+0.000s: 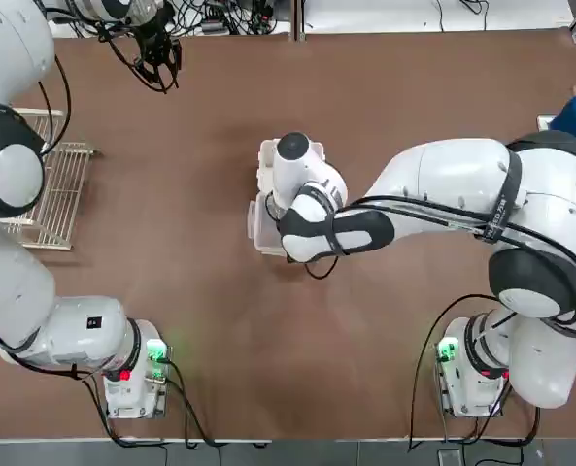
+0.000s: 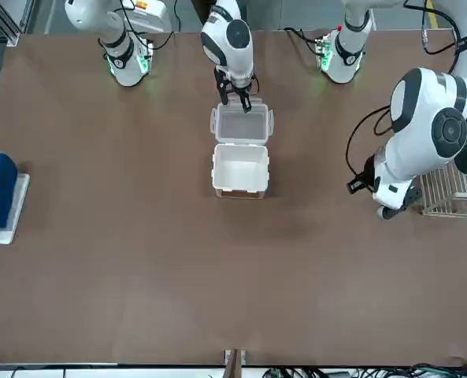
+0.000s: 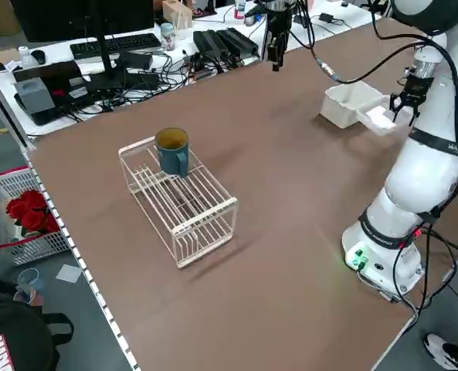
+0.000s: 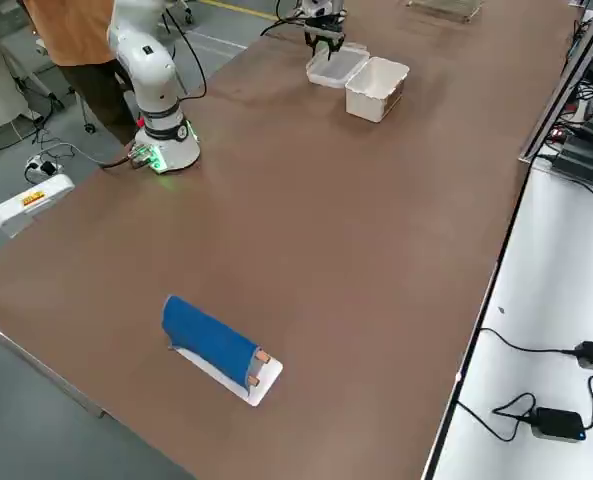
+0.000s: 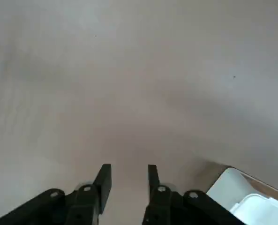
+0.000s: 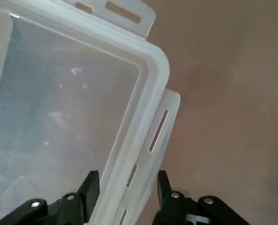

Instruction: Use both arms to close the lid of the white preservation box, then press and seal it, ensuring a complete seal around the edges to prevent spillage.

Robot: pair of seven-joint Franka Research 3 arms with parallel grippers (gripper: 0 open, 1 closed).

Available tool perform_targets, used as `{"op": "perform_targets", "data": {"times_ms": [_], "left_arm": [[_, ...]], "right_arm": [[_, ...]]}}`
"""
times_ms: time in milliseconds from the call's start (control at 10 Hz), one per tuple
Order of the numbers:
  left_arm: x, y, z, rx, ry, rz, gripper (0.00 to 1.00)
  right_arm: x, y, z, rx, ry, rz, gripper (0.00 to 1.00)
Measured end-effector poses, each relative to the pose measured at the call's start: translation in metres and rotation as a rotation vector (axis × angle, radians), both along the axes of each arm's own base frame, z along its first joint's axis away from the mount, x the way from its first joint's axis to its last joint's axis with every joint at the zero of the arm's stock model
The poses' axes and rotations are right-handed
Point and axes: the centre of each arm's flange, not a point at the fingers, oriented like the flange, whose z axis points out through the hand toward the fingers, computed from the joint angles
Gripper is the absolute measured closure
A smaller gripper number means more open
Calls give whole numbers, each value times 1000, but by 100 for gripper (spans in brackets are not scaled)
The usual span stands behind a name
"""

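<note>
Seen the robot's way, farthest left, a grey-and-white basket with a red rim [image 3: 16,185] stands off the desk [image 1: 220,340], red artificial roses [image 3: 34,212] inside it. Next, on the desk's left side, is the white wire rack [image 3: 178,197], with a teal mug [image 3: 172,152] standing upright on top.

To the right of the rack, the left hand [image 5: 129,166] hangs over the far part of the desk, fingers apart and nothing between them.

Right of that, near the middle of the desk's width, the white preservation box [image 2: 241,168] sits upright and uncovered. Its translucent lid [image 2: 242,124] is folded back toward the robot, joined along one edge. The right hand [image 6: 128,172] is at the lid, its fingers parted on either side of a slotted side flap [image 6: 148,154]; whether they touch it I cannot tell.

Farthest right, a blue cloth [image 4: 211,340] lies over a white board [image 4: 264,385], well apart from the box, with wooden ends [image 4: 258,367] poking out.
</note>
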Motion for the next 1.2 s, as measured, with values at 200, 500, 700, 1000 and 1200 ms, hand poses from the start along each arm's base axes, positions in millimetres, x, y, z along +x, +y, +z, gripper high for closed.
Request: {"op": "perform_targets", "data": {"times_ms": [200,500,700,1000,1200], "left_arm": [[0,-3,3,1,-6,14,60],[1,-11,9,1,-18,26,60],[2,-9,11,0,-22,30,60],[4,-6,15,-1,-29,36,60],[6,-5,18,-3,-36,39,63]], "right_arm": [[-2,-3,-5,-4,0,-1,45],[3,-5,-4,-3,-2,-11,81],[3,-5,-3,-5,4,-21,86],[3,-7,-1,-14,11,-43,90],[7,-6,8,-9,41,-73,90]]}}
